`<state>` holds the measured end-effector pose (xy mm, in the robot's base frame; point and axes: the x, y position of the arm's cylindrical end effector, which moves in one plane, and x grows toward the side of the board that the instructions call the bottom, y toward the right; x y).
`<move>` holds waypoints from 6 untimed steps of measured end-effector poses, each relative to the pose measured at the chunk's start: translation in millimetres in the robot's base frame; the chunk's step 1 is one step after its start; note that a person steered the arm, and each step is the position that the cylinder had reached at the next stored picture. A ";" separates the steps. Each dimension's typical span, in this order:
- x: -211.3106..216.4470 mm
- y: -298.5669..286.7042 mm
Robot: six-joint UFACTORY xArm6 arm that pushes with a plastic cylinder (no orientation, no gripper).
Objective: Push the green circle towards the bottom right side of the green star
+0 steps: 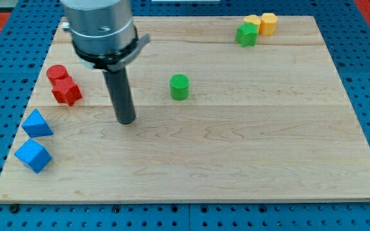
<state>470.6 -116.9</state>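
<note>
Green circle (pixel 179 86) | right of my tip (pixel 126 120), apart | green star (pixel 246 34) top right | no fingers on rod

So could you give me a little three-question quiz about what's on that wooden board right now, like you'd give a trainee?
1. True or false: my tip is touching the green circle.
2. Multiple choice: which blocks sit beside the green star near the view's top right? A) two yellow blocks B) two blue blocks C) two red blocks
3. Fill in: from my tip, the green circle lies toward the view's ____.

Key
1. False: bare board separates them.
2. A.
3. Right, and slightly toward the top.
</note>
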 end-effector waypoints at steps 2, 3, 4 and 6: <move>-28.3 -15.9; -38.5 60.5; -96.7 111.5; -178.2 150.2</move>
<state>292.5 33.2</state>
